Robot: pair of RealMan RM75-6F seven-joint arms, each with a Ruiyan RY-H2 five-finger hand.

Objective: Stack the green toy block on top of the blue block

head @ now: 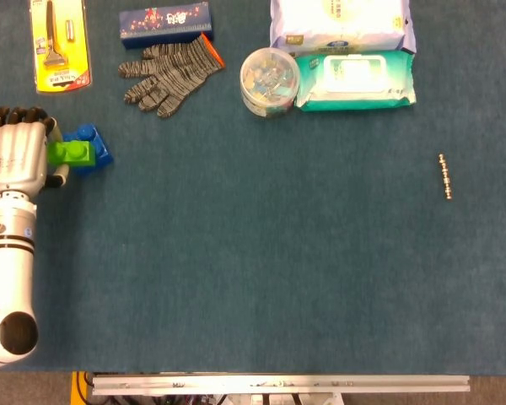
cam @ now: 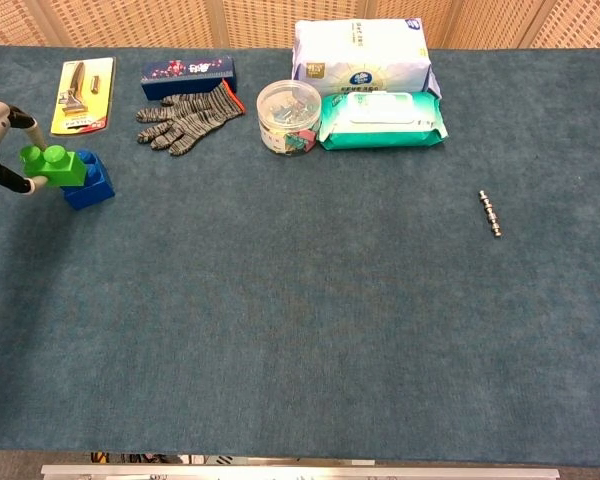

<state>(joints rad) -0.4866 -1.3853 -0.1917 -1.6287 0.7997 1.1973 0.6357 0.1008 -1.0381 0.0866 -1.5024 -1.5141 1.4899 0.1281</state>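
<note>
Left hand (head: 17, 160) is pinching the green toy block (head: 71, 153) between the thumb and the fingers, with the other fingers folded clear of it. The right hand is not showing in either view. The green toy block is sitting over the left part of the blue block (head: 95, 150), near the 9 o'clock edge of the table (head: 253, 278); in the chest view it seems to be hanging out to the left, so I am judging that it is not yet centred. To do this step well, the hand should be sliding the green block a little toward 3 o'clock until the studs are meeting, then pressing straight down before opening. Further out, a striped work glove (head: 170, 74) is lying toward 1 o'clock from the blocks, and a razor on a yellow card (head: 57, 44) toward 12 o'clock.
</note>
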